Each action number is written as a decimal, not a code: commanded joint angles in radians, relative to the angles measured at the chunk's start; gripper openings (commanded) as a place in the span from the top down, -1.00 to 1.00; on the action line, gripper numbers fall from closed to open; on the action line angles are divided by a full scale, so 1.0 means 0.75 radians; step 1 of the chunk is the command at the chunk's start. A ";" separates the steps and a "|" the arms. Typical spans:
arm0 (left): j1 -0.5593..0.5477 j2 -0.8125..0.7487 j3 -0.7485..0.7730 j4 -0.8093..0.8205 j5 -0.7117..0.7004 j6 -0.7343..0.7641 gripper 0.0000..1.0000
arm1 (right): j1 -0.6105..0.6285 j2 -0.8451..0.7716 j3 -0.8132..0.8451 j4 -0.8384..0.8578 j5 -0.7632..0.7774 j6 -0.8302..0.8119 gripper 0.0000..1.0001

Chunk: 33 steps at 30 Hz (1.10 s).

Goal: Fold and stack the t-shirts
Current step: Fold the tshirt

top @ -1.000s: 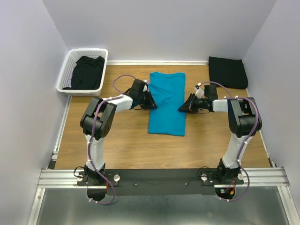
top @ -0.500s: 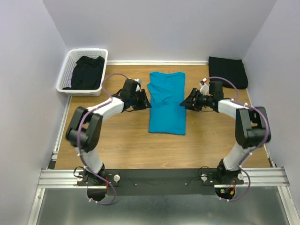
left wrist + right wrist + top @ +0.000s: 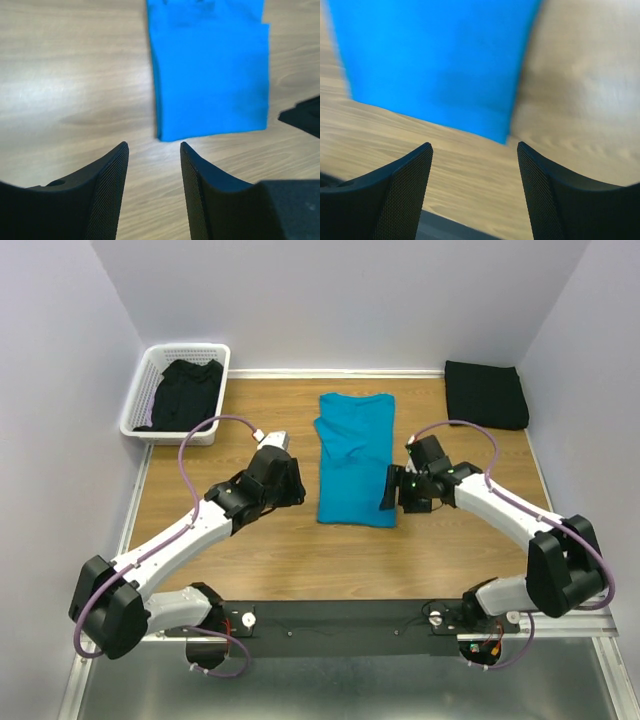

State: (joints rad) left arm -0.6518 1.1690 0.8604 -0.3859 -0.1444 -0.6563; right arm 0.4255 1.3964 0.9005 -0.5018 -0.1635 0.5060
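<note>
While both pairs of fingers stand open and empty, the teal t-shirt (image 3: pixel 355 460) lies mid-desk (image 3: pixel 270 550) between them. The left fingers (image 3: pixel 107 190) are just off its near left corner and the right fingers (image 3: pixel 405 190) just off its near right corner, neither touching. The shirt is folded into a long strip, rumpled at the far end. A folded black t-shirt (image 3: pixel 486 393) lies far right. Another black t-shirt (image 3: pixel 187 392) is bunched in the basket (image 3: pixel 140 400), partly hidden. The right wrist view is blurred.

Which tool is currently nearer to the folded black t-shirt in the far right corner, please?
Right. The right tool is at the right edge of the teal t-shirt, with the black t-shirt farther back to its right; the left tool is off the opposite, left edge.
</note>
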 commanded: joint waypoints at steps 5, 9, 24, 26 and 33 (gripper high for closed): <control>-0.084 0.051 -0.067 -0.089 -0.104 -0.090 -0.14 | 0.140 0.085 -0.049 -0.184 0.296 0.113 -0.41; -0.103 0.127 -0.031 -0.060 -0.075 -0.088 -0.14 | 0.167 0.147 -0.043 -0.120 0.292 0.127 -0.27; -0.131 0.251 0.029 -0.021 -0.045 -0.076 -0.14 | 0.179 0.169 -0.010 -0.069 0.300 0.141 0.02; -0.131 0.276 0.033 -0.011 -0.035 -0.074 -0.14 | 0.179 0.187 -0.004 -0.069 0.312 0.143 0.02; -0.133 0.341 0.053 -0.005 -0.026 -0.070 -0.19 | 0.179 0.208 0.018 -0.069 0.332 0.162 0.02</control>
State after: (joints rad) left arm -0.7467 1.4113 0.8749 -0.4049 -0.1692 -0.7048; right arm 0.5510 1.5467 0.8818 -0.5690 0.0376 0.6094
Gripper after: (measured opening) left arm 0.590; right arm 0.492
